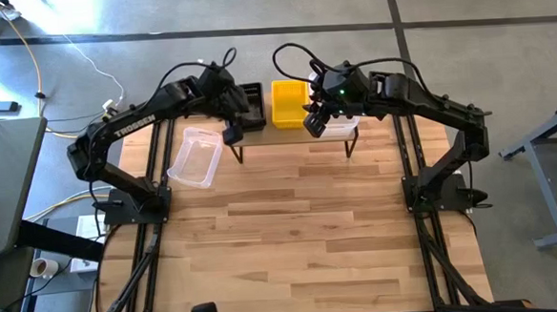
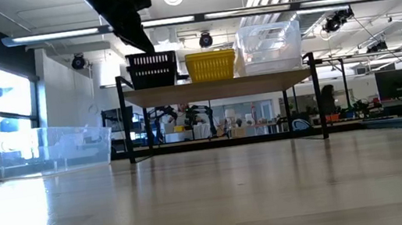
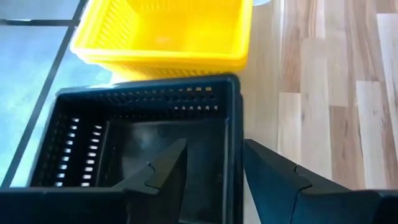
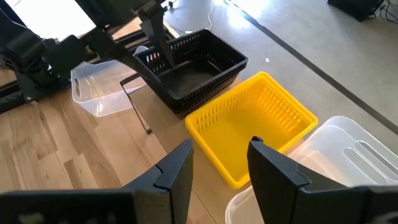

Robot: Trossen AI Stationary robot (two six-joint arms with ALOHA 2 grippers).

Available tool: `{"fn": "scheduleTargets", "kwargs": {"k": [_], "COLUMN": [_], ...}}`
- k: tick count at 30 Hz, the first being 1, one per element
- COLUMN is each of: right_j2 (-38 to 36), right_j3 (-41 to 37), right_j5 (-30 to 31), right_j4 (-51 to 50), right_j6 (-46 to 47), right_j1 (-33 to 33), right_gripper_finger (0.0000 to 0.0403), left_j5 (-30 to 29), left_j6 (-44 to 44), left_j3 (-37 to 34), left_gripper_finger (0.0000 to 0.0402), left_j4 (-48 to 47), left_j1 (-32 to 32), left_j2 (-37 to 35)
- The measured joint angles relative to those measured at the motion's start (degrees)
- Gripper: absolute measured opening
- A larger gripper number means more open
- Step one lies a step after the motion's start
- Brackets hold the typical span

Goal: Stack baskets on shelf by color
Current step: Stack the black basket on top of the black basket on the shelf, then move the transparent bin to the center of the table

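My left end effector (image 3: pixel 211 165) hangs open over the black basket (image 3: pixel 143 137), one finger (image 3: pixel 165 171) inside it, the other outside its wall, gripping nothing. My right end effector (image 4: pixel 217 165) hovers open and empty above the yellow basket (image 4: pixel 252 121) and clear basket (image 4: pixel 348 149). All three sit side by side on the shelf (image 2: pixel 217 88): black perforated, yellow slotted, clear taller. Another clear basket (image 1: pixel 195 157) lies on the bench (image 1: pixel 292 232) beside the shelf.
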Motion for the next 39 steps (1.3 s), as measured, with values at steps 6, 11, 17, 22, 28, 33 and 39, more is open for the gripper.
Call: {"fn": "scheduleTargets", "kwargs": {"k": [6, 11, 17, 22, 28, 33, 39], "right_j2": [0.0, 0.0, 0.0, 0.0, 0.0, 0.0, 0.0], "right_j3": [0.0, 0.0, 0.0, 0.0, 0.0, 0.0, 0.0], "right_j5": [0.0, -0.02, -0.02, -0.04, -1.95, -1.96, -1.95], "right_j4": [-0.17, -0.17, -0.17, -0.17, -0.17, -0.19, -0.2], "right_j6": [0.0, -0.7, -1.53, -2.99, -3.02, -3.02, -3.04], "right_j1": [0.0, 0.0, 0.0, 0.01, 0.0, 0.02, 0.02], "right_gripper_finger": [0.0138, 0.0138, 0.0138, 0.0138, 0.0138, 0.0138, 0.0138], "left_j5": [-3.72, -10.91, -19.9, -20.32, -20.61, -20.41, -20.0], "left_j6": [-2.3, -7.3, -17.18, -25.62, -32.81, -37.92, -42.46], "left_j3": [0.0, 0.01, 0.02, -0.9, -5.56, -8.67, -12.01], "left_gripper_finger": [0.0145, 0.0145, 0.0145, 0.0145, 0.0145, 0.0145, 0.0145], "left_j4": [-0.54, -2.51, -13.78, -22.99, -24.71, -24.4, -24.22], "left_j1": [-0.07, 0.13, 0.13, 1.03, 3.72, 8.25, 13.42], "left_j2": [-2.99, -6.92, -10.22, -10.29, -10.23, -10.23, -10.23]}}
